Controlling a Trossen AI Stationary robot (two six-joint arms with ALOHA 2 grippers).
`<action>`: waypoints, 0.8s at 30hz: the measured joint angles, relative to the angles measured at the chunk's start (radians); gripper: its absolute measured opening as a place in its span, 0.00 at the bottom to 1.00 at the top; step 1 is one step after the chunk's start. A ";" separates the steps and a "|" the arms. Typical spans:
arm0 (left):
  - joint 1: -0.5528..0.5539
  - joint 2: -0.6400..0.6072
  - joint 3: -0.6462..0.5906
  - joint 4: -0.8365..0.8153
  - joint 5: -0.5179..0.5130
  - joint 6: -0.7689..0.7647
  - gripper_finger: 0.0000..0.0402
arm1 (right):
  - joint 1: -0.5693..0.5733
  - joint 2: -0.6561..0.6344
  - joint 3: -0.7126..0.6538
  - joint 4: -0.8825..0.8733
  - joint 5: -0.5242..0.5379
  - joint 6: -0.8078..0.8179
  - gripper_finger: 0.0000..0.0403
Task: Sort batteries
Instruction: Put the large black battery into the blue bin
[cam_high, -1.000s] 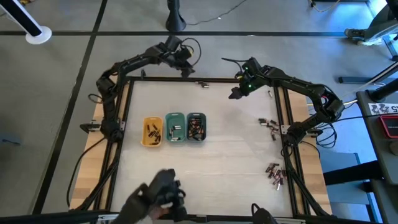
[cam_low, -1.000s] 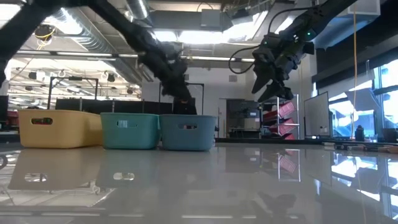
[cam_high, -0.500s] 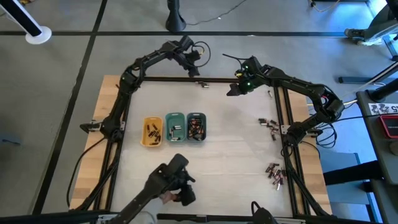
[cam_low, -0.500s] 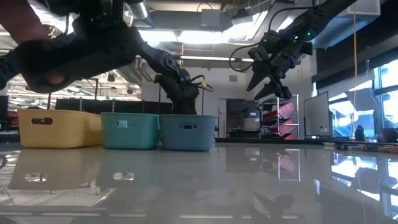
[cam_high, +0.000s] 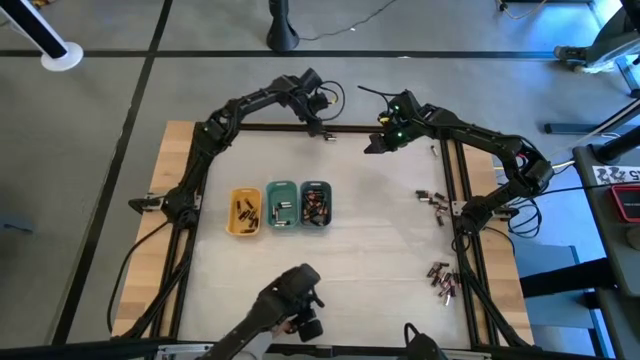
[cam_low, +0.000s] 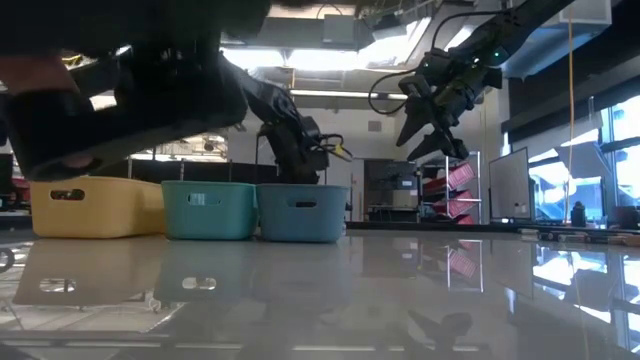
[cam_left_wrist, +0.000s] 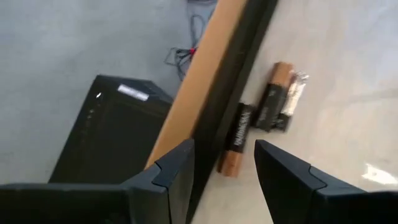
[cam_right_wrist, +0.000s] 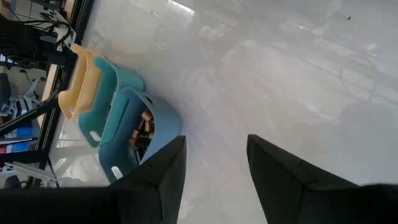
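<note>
- Pale tabletop (cam_high: 370, 250) carries three trays: yellow (cam_high: 245, 213), green (cam_high: 282, 205), grey-blue (cam_high: 316, 204), each holding batteries (cam_high: 316, 208).
- Your left pincer (cam_high: 318, 122) hangs spread just above three loose batteries (cam_left_wrist: 267, 109) at the far rim; it has come down since earlier.
- Your right pincer (cam_high: 377, 146), spread and empty, has held its place, trays well off.

Left hand (cam_high: 322, 124), right hand (cam_high: 377, 145): both parted, aloft.
</note>
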 joint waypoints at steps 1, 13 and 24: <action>-0.001 0.005 0.000 0.002 -0.016 0.000 0.40 | 0.000 0.000 0.000 0.001 -0.001 0.000 0.43; -0.018 0.027 0.002 -0.005 -0.027 0.019 0.40 | 0.000 0.000 0.000 -0.012 -0.021 0.000 0.43; -0.036 0.019 0.003 0.019 -0.005 0.014 0.40 | 0.000 0.000 0.000 -0.020 -0.021 -0.004 0.43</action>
